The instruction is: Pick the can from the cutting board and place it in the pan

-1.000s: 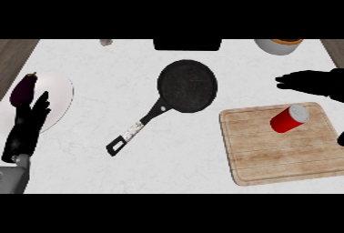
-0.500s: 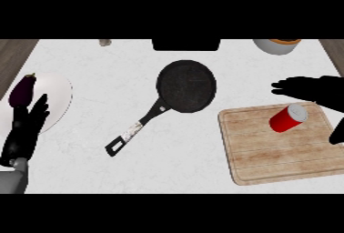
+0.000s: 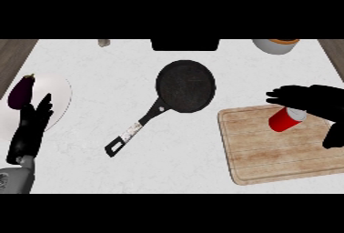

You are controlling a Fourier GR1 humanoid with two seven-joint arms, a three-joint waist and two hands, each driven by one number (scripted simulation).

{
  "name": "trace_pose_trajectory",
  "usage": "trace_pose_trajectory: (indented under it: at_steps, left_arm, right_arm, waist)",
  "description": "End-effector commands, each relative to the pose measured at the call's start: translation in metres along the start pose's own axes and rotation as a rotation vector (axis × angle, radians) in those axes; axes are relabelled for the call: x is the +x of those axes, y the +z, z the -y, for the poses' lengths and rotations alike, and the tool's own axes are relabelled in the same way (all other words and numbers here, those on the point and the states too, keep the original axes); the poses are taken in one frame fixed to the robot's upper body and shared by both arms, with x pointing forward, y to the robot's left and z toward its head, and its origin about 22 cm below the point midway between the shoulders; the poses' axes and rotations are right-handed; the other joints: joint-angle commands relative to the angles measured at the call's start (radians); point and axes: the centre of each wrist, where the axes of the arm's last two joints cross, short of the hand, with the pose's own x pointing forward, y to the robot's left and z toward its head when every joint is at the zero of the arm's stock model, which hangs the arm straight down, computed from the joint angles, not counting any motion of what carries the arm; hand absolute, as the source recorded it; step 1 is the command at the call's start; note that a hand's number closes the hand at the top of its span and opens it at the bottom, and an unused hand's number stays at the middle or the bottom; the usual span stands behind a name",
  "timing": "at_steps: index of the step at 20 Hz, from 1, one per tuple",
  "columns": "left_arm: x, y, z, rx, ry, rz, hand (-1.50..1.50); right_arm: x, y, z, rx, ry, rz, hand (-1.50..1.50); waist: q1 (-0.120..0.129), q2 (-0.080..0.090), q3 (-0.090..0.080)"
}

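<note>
A red can (image 3: 285,120) with a silver top stands on the wooden cutting board (image 3: 282,157) at the right. My right hand (image 3: 312,97) hovers just behind and over the can's top, fingers stretched to the left and the thumb hanging down at the can's right; it is open and not closed round the can. The black pan (image 3: 186,85) lies at the centre, its handle pointing down-left. At the left edge my left hand (image 3: 30,129) rests open, fingers up.
A white plate (image 3: 59,93) with a purple eggplant (image 3: 21,90) sits at the far left, partly behind my left hand. Along the back edge are a bowl (image 3: 275,44), a black object (image 3: 184,44) and a small shaker (image 3: 103,43).
My right hand has come in leftward and down from the right edge, and now reaches over the can. The can, pan and left hand have stayed put.
</note>
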Motion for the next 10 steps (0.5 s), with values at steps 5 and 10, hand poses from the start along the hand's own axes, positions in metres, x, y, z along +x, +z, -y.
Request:
trace_pose_trajectory:
  at_steps: [5,10]
  left_arm:
    - [-0.005,0.003,-0.001,-0.001,-0.008,-0.011,0.0]
    - [0.004,0.006,-0.022,0.004,0.001,-0.008,0.0]
  right_arm:
    - [0.005,-0.02,-0.009,0.013,-0.021,0.023,-1.5]
    - [-0.002,-0.026,-0.013,0.031,-0.024,0.008,-1.5]
  waist:
    - [0.001,0.0,0.0]
    - [0.005,0.0,0.0]
